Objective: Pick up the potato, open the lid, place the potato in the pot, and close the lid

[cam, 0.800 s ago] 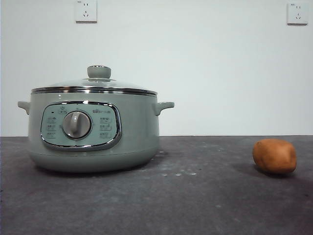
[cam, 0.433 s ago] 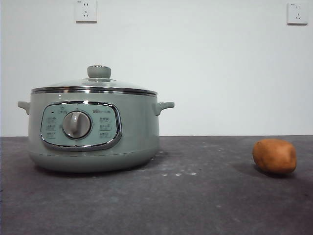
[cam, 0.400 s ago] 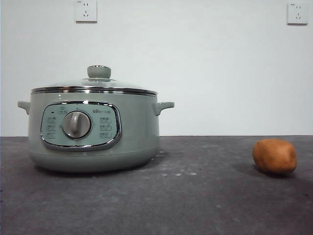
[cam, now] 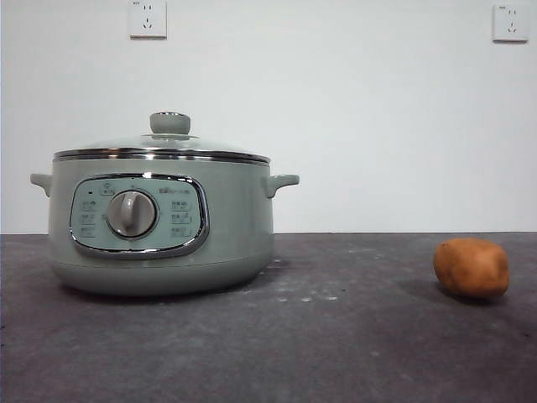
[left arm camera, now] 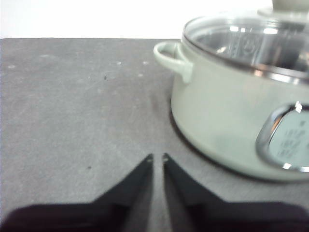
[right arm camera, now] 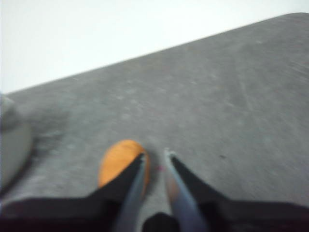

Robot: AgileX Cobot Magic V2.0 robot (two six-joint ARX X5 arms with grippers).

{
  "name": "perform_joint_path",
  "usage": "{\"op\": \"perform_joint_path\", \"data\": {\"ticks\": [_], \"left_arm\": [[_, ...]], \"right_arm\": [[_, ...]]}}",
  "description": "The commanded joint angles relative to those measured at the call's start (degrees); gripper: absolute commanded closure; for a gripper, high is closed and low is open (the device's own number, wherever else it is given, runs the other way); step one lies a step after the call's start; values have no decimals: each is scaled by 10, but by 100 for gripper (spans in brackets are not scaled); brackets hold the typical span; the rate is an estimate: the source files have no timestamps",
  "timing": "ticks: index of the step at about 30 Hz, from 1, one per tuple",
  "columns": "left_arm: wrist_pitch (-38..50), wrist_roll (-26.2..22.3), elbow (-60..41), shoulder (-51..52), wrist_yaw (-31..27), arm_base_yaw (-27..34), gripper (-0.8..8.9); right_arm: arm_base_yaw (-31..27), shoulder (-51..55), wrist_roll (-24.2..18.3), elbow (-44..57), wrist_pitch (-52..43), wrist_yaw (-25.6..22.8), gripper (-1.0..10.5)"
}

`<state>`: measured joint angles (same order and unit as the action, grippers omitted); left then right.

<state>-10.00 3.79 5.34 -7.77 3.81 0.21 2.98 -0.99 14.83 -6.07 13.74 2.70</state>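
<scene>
- Dark grey tabletop (cam: 352,353) is stretching across the room in front of a plain white wall (cam: 377,126), and two wall sockets (cam: 148,18) are sitting high on that wall.
- Neither arm is showing in the front view; only the wrist cameras are catching them.
- Left gripper (left arm camera: 158,157) is hanging low over bare table just beside the pot (cam: 159,222), its two black jaws lying close together with only a thin slit between them and nothing held.
- Right gripper (right arm camera: 154,155) is hovering above the table next to the potato (cam: 471,268), which is lying partly behind one jaw in the blurred wrist picture; the jaws are standing slightly apart, and they seem not to be touching the potato, though the blur is making that hard to judge.
- On the table the potato is resting well apart from the pot, on the opposite side of the front view.
- The pot is standing upright with its dial and chrome-framed panel (cam: 138,215) facing the front camera.
- The lid (cam: 164,147) is sitting closed on the pot, its green knob (cam: 169,122) pointing up.
- Through the glass in the left wrist view the pot's inside is showing only reflections, so I cannot tell what it is holding.
</scene>
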Motion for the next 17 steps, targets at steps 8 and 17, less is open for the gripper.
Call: {"op": "perform_joint_path", "data": {"ticks": [8, 17], "left_arm": [[-14, 69, 98, -90, 74, -2, 333], [-136, 69, 246, -237, 134, -2, 180]], "right_arm": [[0, -71, 61, -95, 64, 49, 311], [0, -242, 77, -227, 155, 111, 244]]}}
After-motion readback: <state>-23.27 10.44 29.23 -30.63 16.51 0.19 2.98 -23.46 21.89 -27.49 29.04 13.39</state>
